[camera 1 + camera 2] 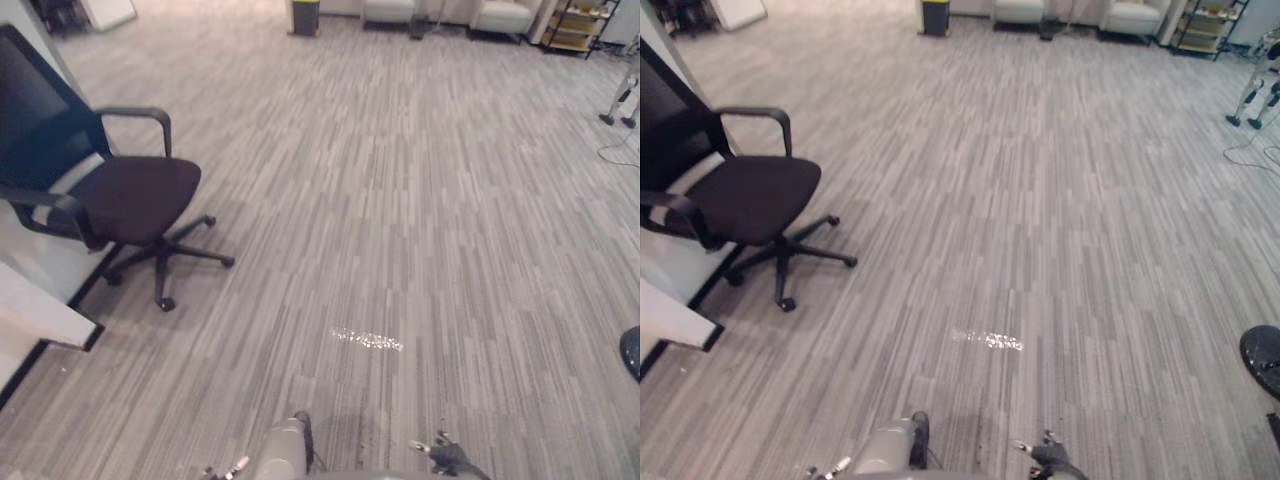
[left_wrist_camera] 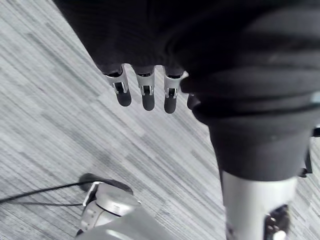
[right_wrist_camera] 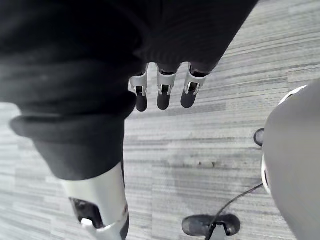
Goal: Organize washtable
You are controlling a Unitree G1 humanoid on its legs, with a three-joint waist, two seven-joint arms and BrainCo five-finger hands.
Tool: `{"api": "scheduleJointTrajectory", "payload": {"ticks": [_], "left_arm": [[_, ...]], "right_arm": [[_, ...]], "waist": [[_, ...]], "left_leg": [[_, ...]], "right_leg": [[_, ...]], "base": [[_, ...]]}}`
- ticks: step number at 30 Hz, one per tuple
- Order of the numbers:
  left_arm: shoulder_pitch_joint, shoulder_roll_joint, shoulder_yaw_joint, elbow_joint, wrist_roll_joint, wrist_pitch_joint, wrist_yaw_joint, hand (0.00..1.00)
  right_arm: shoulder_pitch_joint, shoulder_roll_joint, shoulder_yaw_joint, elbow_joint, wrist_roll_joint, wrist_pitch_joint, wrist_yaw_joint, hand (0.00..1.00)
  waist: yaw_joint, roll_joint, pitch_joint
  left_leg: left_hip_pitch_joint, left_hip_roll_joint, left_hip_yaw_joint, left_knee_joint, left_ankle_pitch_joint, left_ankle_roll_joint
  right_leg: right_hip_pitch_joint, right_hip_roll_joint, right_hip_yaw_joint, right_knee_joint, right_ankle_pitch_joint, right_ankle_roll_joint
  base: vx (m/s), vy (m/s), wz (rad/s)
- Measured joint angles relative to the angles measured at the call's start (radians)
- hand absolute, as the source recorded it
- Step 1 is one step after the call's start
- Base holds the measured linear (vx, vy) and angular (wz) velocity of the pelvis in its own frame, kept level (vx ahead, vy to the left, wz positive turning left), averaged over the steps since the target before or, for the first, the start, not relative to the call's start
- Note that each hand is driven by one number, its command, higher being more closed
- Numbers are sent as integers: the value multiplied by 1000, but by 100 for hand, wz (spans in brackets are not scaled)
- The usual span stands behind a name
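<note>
My left hand (image 2: 145,92) hangs with fingers (image 2: 123,95) straight and relaxed, holding nothing; my right hand (image 3: 162,92) likewise, fingers (image 3: 141,102) loose over the floor (image 1: 400,200); no washtable or anything of it lies before me, so I judge that finding it comes before any reach; grey striped carpet runs to an office chair (image 1: 110,195) beside a white desk edge (image 1: 45,315), with shelves (image 1: 578,25) far off.
</note>
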Motion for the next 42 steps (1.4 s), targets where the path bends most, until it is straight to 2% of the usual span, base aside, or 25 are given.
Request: {"api": "scheduleJointTrajectory", "payload": {"ticks": [2,3,4,5,7,8,10,13,16,17,18,19,20,21,22,24,26,27,28,29,31,34,36,40,42], "left_arm": [[-11,6,4,-8,0,6,-3,0],[-13,4,3,-9,0,6,-2,0],[-14,10,-1,-8,-1,7,-4,0],[-15,19,-12,-8,-1,8,-4,0],[-14,25,-22,-8,1,11,-4,0],[-17,21,-22,-8,1,16,-4,0],[-21,16,-20,-14,0,18,-5,0],[-21,10,-7,-18,1,19,-6,0],[-19,1,5,-18,2,17,-4,0],[-17,-6,13,-18,2,15,-3,0],[-15,-8,25,-18,2,14,-2,0],[-14,-7,32,-18,2,13,-2,0],[-17,-27,37,2,2,15,0,0],[-18,-47,44,2,2,8,0,0],[-20,-57,44,2,2,4,0,0],[-29,-67,41,3,2,3,0,0],[-40,-69,41,-1,2,2,-1,0],[-43,-69,47,-5,2,3,-2,0],[-38,-69,54,-9,1,3,-1,0],[-33,-61,58,-8,1,4,-2,0],[-20,-61,56,-11,1,3,-2,0],[-12,-46,26,-24,1,2,-2,0],[-10,-45,18,-22,-1,2,-1,0],[2,1,-5,-8,-3,2,-1,0],[-10,9,-10,10,-3,3,-1,0]], "right_arm": [[-3,24,-5,0,-2,-3,3,0],[-2,26,-18,0,-9,-5,4,0],[-2,32,-56,-3,-18,-6,5,0],[3,31,-77,-6,-19,-6,8,0],[20,14,-92,-22,-20,-6,20,0],[22,-3,-93,-29,-21,-5,25,0],[33,-4,-113,-34,-16,-6,26,0],[41,-2,-114,-73,-15,-12,27,0],[37,0,-112,-78,-16,-10,28,0],[36,3,-111,-78,-16,-10,27,0],[38,6,-109,-75,-16,-10,27,0],[42,10,-103,-74,-16,-9,27,0],[40,-5,-90,-76,-16,-10,31,0],[41,-20,-79,-76,-16,-11,33,0],[41,-26,-76,-75,-17,-10,37,0],[41,-31,-76,-75,-17,-10,42,0],[43,-32,-72,-68,-28,-8,43,0],[43,-33,-66,-68,-40,-7,43,0],[45,-38,-60,-67,-47,-4,42,0],[46,-33,-57,-66,-46,-3,42,0],[46,-28,-64,-59,-48,-2,37,0],[44,-23,-74,-41,-47,7,36,0],[41,-26,-78,-37,-46,11,36,0],[53,10,-111,-28,-44,17,35,0],[57,14,-110,-28,-45,17,36,0]], "waist": [[20,-12,0],[28,-12,-1],[27,-22,-1],[22,-31,1],[4,-25,6],[-7,-10,10],[-23,-6,10],[-37,-5,9],[-49,-1,9],[-52,4,6],[-52,2,4],[-52,-6,-1],[-52,24,-12],[-53,44,-23],[-54,51,-25],[-55,62,-31],[-55,60,-29],[-54,71,-29],[-52,67,-26],[-52,65,-25],[-53,63,-25],[-51,49,-23],[-50,54,-25],[-54,18,-61],[-54,14,-63]], "left_leg": [[5,-5,15,84,-77,29],[33,-20,23,96,-124,39],[74,-54,31,91,-166,51],[103,-85,34,92,-192,64],[175,-127,23,98,-236,85],[234,-132,6,90,-254,91],[304,-132,-17,38,-255,91],[412,-120,-42,-52,-250,79],[492,-95,-71,-116,-262,41],[516,-79,-79,-129,-271,22],[542,-72,-86,-131,-286,-4],[548,-73,-91,-129,-293,-17],[555,-36,-113,-118,-299,-40],[555,-21,-134,-116,-274,-68],[564,-18,-141,-121,-258,-87],[565,-12,-169,-113,-234,-92],[521,-6,-193,24,-201,-138],[447,8,-196,196,-157,-140],[378,29,-188,355,-66,-149],[349,48,-179,423,-66,-148],[285,99,-115,477,-117,-107],[247,123,-24,257,-177,-92],[255,118,-32,-23,-133,-115],[290,82,23,-86,-130,-107],[311,62,35,-112,-124,-98]], "right_leg": [[4,-22,59,57,28,28],[-33,-48,84,186,27,30],[-112,-87,114,400,43,56],[-184,-124,146,568,102,87],[-305,-168,182,883,231,80],[-366,-159,177,1028,220,81],[-435,-142,133,1099,186,76],[-536,-139,13,978,105,65],[-538,-137,-90,655,63,26],[-528,-120,-104,484,82,1],[-514,-104,-111,326,161,-39],[-502,-102,-114,258,229,-43],[-479,-73,-125,263,215,-24],[-471,-58,-129,258,197,-28],[-463,-57,-134,263,169,-25],[-452,-57,-152,280,131,-22],[-406,-45,-177,280,88,-19],[-379,-32,-183,275,69,-24],[-347,-15,-179,255,57,-28],[-328,-6,-176,241,54,-31],[-281,15,-174,202,52,-35],[-227,14,-158,134,63,-16],[-231,20,-124,119,71,9],[-200,11,-83,-23,150,50],[-176,6,-77,-66,171,63]], "base": [[525,257,-15],[522,253,-2],[496,240,7],[330,158,21],[315,91,44],[463,86,48],[348,22,38],[331,-63,26],[354,-136,32],[358,-161,12],[381,-178,9],[385,-197,0],[358,-197,-2],[415,-240,-4],[343,-202,7],[301,-182,19],[289,-221,30],[311,-223,10],[252,-125,-8],[263,-77,-22],[217,-35,-14],[170,59,-14],[128,190,-44],[182,167,-41],[134,109,-8]]}}
